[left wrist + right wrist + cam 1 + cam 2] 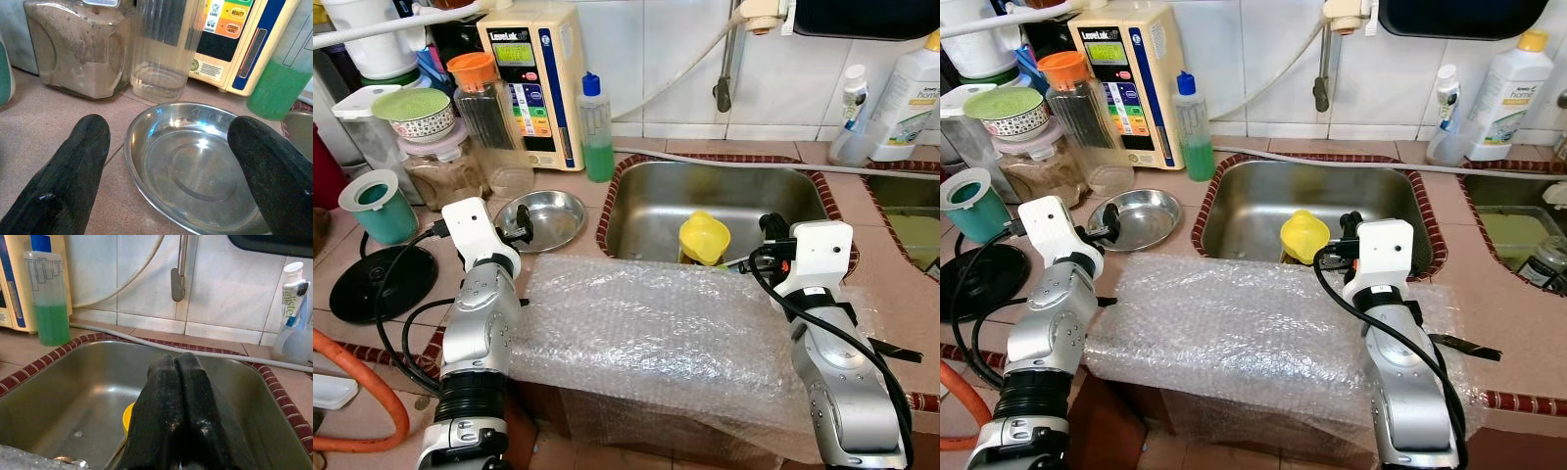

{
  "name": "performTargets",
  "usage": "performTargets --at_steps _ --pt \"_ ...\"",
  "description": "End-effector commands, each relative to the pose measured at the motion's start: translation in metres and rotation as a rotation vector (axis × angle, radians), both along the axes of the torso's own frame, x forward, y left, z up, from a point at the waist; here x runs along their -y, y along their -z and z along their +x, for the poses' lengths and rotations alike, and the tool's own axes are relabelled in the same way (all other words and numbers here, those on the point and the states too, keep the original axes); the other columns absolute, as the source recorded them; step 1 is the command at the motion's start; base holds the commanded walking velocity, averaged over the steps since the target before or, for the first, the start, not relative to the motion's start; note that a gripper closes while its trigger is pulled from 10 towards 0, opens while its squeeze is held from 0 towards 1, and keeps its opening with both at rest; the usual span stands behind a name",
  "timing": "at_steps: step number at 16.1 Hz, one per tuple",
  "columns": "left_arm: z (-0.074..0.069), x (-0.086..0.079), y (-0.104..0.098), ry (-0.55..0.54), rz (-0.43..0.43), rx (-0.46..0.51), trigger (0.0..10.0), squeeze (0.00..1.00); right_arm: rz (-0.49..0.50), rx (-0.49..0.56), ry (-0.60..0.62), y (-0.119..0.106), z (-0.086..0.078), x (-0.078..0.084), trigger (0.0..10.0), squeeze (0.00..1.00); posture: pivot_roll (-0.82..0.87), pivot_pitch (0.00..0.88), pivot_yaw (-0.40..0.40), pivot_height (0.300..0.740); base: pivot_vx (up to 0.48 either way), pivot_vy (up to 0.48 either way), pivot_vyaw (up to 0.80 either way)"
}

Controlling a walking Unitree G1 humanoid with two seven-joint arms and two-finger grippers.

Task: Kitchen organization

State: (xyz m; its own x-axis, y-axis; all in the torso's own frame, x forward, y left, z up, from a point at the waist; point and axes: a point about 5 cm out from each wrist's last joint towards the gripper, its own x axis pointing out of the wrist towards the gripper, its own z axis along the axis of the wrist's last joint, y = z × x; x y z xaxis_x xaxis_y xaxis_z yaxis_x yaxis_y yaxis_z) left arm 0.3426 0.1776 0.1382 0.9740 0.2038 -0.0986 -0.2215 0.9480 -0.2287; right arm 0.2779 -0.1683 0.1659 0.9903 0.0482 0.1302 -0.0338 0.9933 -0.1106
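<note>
I keep the left gripper point(166, 166) spread wide, fingers straddling the steel dish point(195, 166) at its near side. I should lower squarely onto the near rim before clamping. Right gripper point(178, 396) pressed closed, empty, over the sink point(68, 396).

I can read "LeveLuk" on the cream water machine point(536, 83) by the wall. Its side sticker point(226, 17) carries "CARE", "BEAUTY", "SANITARY" and "STRONG ACIDIC"; other labels are too small.

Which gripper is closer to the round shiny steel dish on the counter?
Left. The left gripper is open right at the round shiny steel dish, one finger on each side of its near rim. The right gripper is shut over the sink.
</note>
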Motion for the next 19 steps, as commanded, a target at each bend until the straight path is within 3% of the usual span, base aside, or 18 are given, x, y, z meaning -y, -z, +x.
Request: performTargets --at_steps 1,6,8,11,14,16,19 --pt "0.000 -0.003 0.000 -0.017 0.005 -0.012 10.0 0.00 0.005 0.016 -0.017 -0.005 0.000 -0.003 10.0 0.00 -0.06 0.000 0.115 0.740 0.000 0.000 0.00" --pt "0.000 -0.003 0.000 -0.017 0.005 -0.012 10.0 0.00 0.005 0.016 -0.017 -0.005 0.000 -0.003 10.0 0.00 -0.06 0.000 0.115 0.740 0.000 0.000 0.00" --pt "0.032 0.017 -0.013 0.076 0.014 0.001 10.0 0.00 0.022 0.060 -0.192 -0.016 -0.002 -0.025 10.0 0.00 -0.09 0.000 0.132 0.740 0.000 0.000 0.00" --pt "0.027 0.007 -0.015 0.018 0.012 0.016 10.0 0.00 0.022 0.074 -0.134 -0.019 0.001 -0.013 10.0 0.00 -0.08 0.000 0.135 0.740 0.000 0.000 0.00" --pt "0.028 0.005 -0.013 0.016 0.022 0.026 10.0 0.00 0.035 0.077 -0.150 -0.021 0.002 -0.013 10.0 0.00 -0.07 0.000 0.133 0.740 0.000 0.000 0.00" --pt "0.022 0.014 -0.014 0.073 0.027 0.056 10.0 0.00 0.032 0.072 -0.211 -0.021 0.000 -0.020 10.0 0.00 -0.07 0.000 0.130 0.740 0.000 0.000 0.00" --pt "0.002 0.035 -0.013 0.225 0.107 0.118 10.0 0.00 0.020 0.084 -0.179 -0.020 0.001 -0.018 10.0 0.00 -0.06 0.000 0.134 0.740 0.000 0.000 0.00"
